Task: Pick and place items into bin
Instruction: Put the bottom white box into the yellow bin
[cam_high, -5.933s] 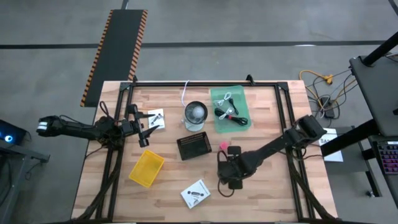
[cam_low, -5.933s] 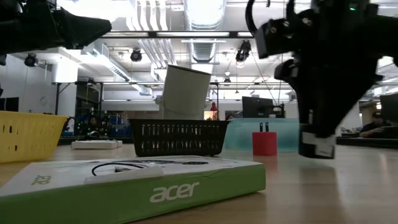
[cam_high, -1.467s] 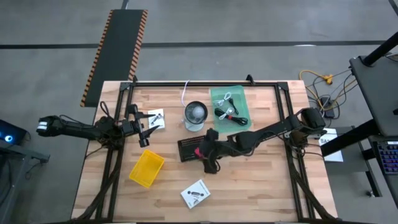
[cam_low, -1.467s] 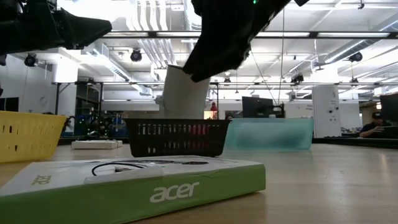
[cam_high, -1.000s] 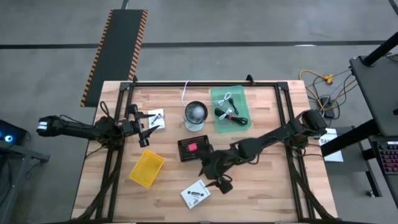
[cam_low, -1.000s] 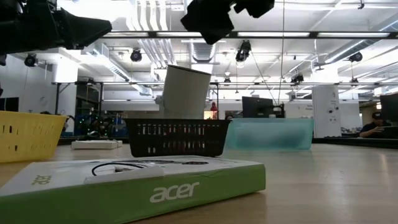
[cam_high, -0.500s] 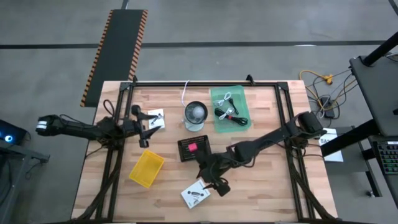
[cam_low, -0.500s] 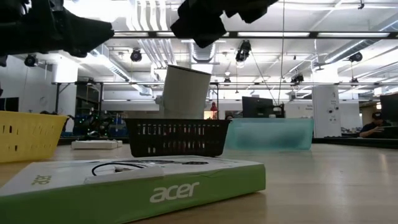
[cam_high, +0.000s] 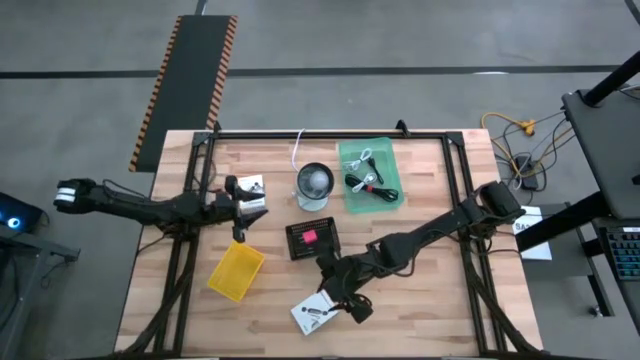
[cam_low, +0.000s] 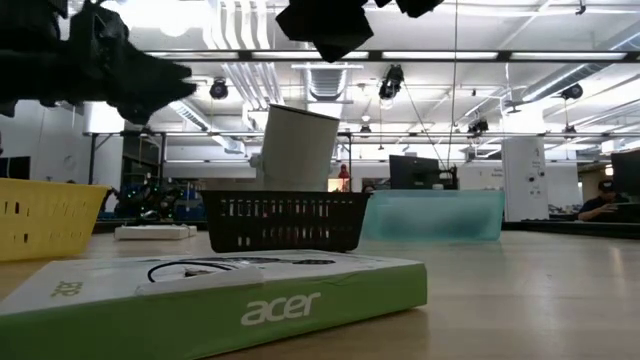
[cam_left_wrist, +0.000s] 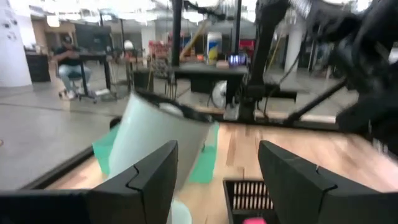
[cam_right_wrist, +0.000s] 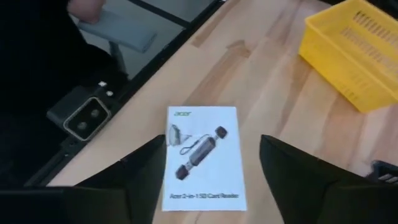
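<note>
A white packet (cam_high: 315, 313) printed with a card reader lies flat near the table's near edge; the low view shows it as a green-edged box (cam_low: 230, 290). My right gripper (cam_high: 340, 292) hangs open above it, and the packet (cam_right_wrist: 202, 158) shows between its fingers. The tiny red cube (cam_high: 310, 236) lies in the black mesh bin (cam_high: 312, 238). A second white packet (cam_high: 250, 189) lies at the left, with my left gripper (cam_high: 240, 214) open just beside it. The black cable with a red band (cam_high: 368, 183) and a white coiled cable (cam_high: 360, 158) lie in the green tray (cam_high: 392, 170).
A yellow basket (cam_high: 236, 270) sits left of the near packet. The white lamp (cam_high: 314, 185) stands beyond the black bin, and a loose white cord (cam_high: 297, 150) lies behind it. Black frame rails run along the table's sides. Bare wood lies right of the black bin.
My right gripper has moved from beside the black bin toward the table's near edge and now hangs over the near white packet. My left gripper has stayed almost in place beside the far-left packet. The red cube has moved from the table into the black bin.
</note>
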